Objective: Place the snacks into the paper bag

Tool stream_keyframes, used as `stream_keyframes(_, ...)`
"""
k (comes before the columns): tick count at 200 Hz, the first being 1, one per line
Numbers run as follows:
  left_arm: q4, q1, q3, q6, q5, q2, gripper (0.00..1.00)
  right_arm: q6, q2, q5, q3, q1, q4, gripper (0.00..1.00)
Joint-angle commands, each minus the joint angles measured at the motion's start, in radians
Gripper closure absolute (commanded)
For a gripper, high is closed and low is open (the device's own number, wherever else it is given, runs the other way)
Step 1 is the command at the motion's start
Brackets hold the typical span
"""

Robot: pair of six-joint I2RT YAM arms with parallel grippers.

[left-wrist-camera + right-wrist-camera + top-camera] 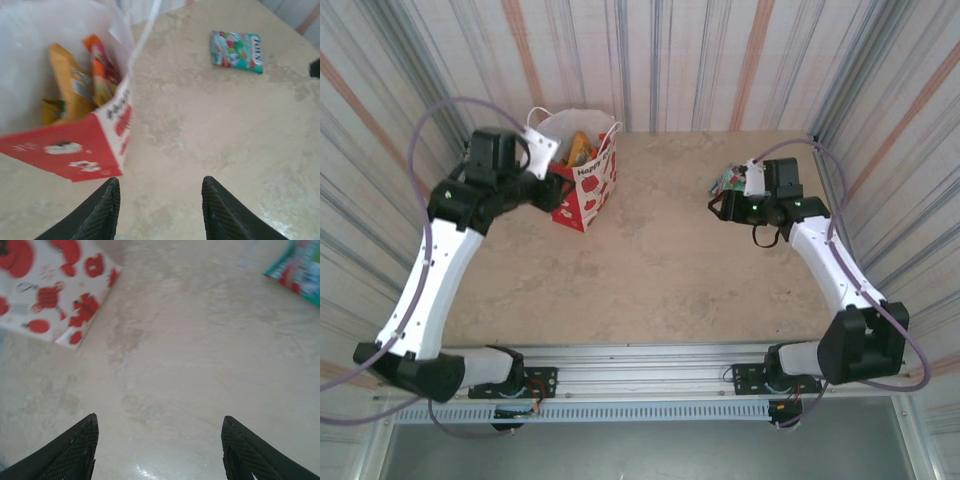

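The paper bag (588, 195) stands at the far left corner of the table (670, 270) with its mouth open. It is red with white shapes outside and white inside. Several snacks sit on end in it: an orange-yellow packet (70, 80), an orange-and-red one (102, 70) beside it, and a smaller yellow one (52, 110) tucked lower against the near wall.

The left gripper (160, 185) hangs just beside the bag, close to its near corner. Its two dark fingers (107, 205) are parted with only bare tabletop between them, so it holds nothing. I cannot tell from above whether it brushes the bag.

One teal packet (728, 180) lies flat on the table toward the far right corner, well apart from the bag. The right gripper (160, 422) is near that packet, on its near side. Its claw is spread wide and empty, with plain table showing between the fingers (75, 450). In its wrist view the packet lies off to one side, clear of the fingers. The bag's patterned side shows at the other edge.
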Motion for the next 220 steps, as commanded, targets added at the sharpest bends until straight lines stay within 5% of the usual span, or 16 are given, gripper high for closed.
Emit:
stream_keyframes(1, 0.225, -0.033, -0.21, -0.09, 0.108, -0.111, 0.52, 0.131, 0.074, -0.017, 0.043, -0.095, -0.072, 0.35)
stream_keyframes(31, 0.395, -0.081, -0.468, -0.222, 0.124, -0.195, 0.51, 0.159, 0.224, -0.07, 0.107, -0.214, -0.102, 0.39)
stream_keyframes(89, 0.644, -0.279, -0.73, -0.306, 0.022, -0.151, 0.52, 0.153, 0.519, 0.087, 0.315, -0.267, -0.072, 0.31)
stream_keyframes(181, 0.852, -0.42, -0.722, -0.322, -0.202, 0.138, 0.51, 0.174, 0.821, 0.12, 0.577, -0.268, -0.089, 0.31)
stream_keyframes(220, 0.902, -0.437, -0.659, -0.319, -0.208, 0.259, 0.51, 0.191, 0.881, 0.085, 0.602, -0.268, -0.077, 0.35)
